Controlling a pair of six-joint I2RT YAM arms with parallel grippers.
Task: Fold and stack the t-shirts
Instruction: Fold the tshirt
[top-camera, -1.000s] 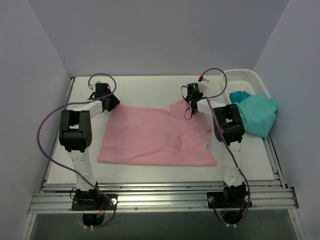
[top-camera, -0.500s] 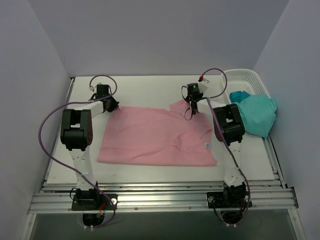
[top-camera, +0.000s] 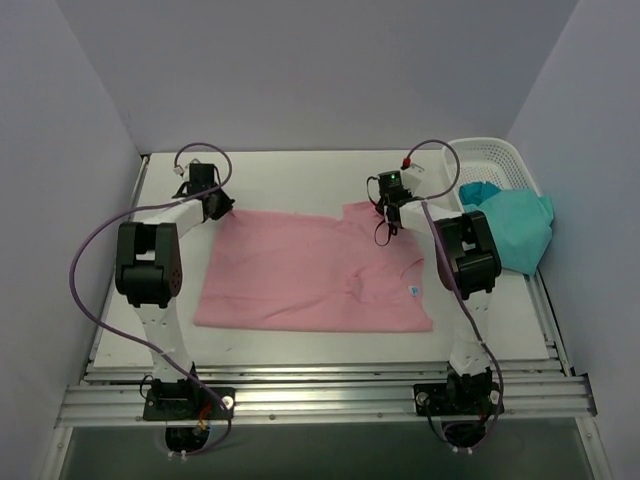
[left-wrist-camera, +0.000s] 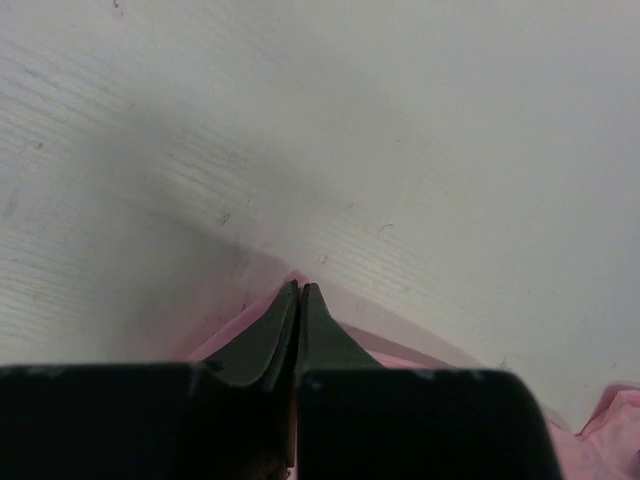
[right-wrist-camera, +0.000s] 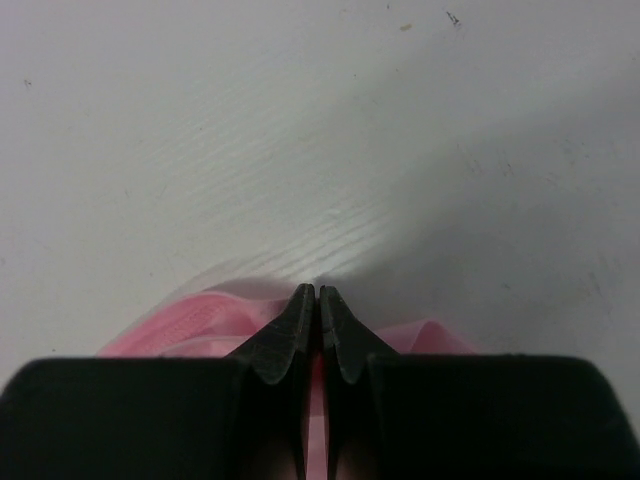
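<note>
**Pinching the far edge of the pink t-shirt at both corners**

Off to the right of the right fingers (right-wrist-camera: 305, 315), at the far right corner of the table (top-camera: 300, 180), stands a white lattice basket (top-camera: 500, 152). The teal t-shirt (top-camera: 515, 228) lies bunched in it and spills over its near rim towards the side wall. How much of the cloth is inside the basket is hard to make out.

The pink t-shirt (top-camera: 315, 270) lies spread flat on the table. Its long axis runs from the left fingers (left-wrist-camera: 292, 312) across to the right fingers, and the cloth reaches from both towards the near side. The end on the left fingers' side is a plain straight edge. The end on the right fingers' side carries folds and a small pale label (top-camera: 415, 292) near its front corner. Which part is the collar cannot be told.

Both pairs of fingers are pressed tip to tip with no gap. Each pair pinches the pink t-shirt's far edge, the left at its far left corner and the right at a raised flap on the far right.

In each wrist view the black finger bodies fill the bottom and hide most of the cloth, so only blurred pink slivers show beside the tips. From above, the right arm covers part of the pink t-shirt's right edge.
</note>
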